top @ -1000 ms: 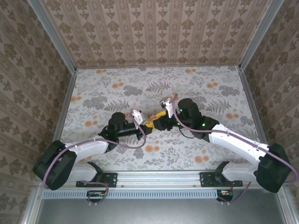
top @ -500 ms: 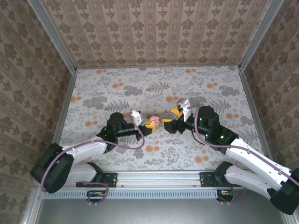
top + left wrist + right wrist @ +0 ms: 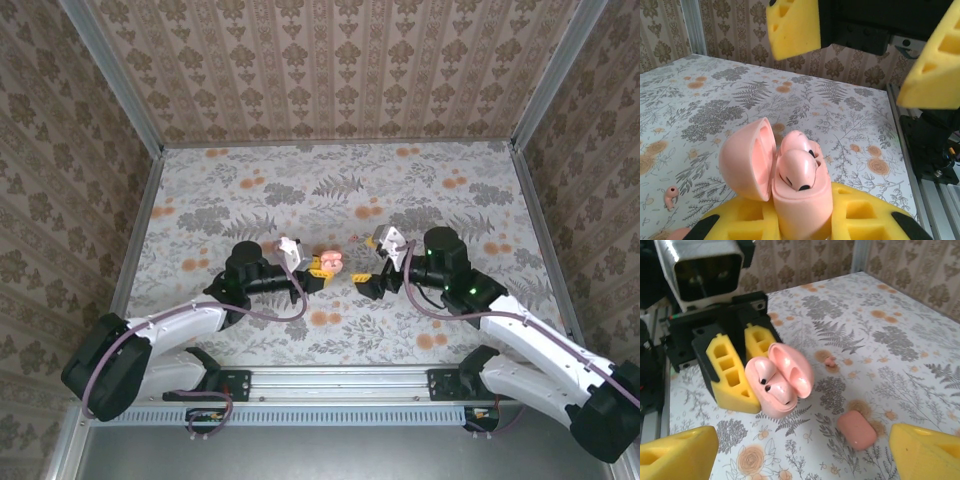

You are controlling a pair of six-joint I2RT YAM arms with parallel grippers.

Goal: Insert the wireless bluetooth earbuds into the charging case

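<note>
The left end effector (image 3: 316, 266) is clamped on the case (image 3: 774, 390), with its yellow foam pads (image 3: 732, 375) pressed to the case's lower body from both sides. The case stands roughly upright in that grip. Its lid (image 3: 794, 369) is swung open and leans off to one side, with the glossy inner face showing. Both buds (image 3: 796, 170) sit side by side in the case, rounded backs up and a small dark spot on each. In the left wrist view they stand a little proud of the rim.

The right end effector (image 3: 368, 258) faces the case from the other side with its jaws spread wide, holding nothing. Its yellow fingers (image 3: 792, 25) stand apart from the case and do not touch it. In the right wrist view the case lies ahead, between the two spread fingertips.

From above, the two end effectors meet near the middle of the flower-print desk (image 3: 250, 180), with the case between them, closer to the left one.

On the desk just beyond the case lies a pink lump (image 3: 856, 430), smooth and pill-shaped. It might be a soft cover, but the view is too coarse to say. Farther off, apart from both, lies a tiny pink bit (image 3: 830, 360).
</note>
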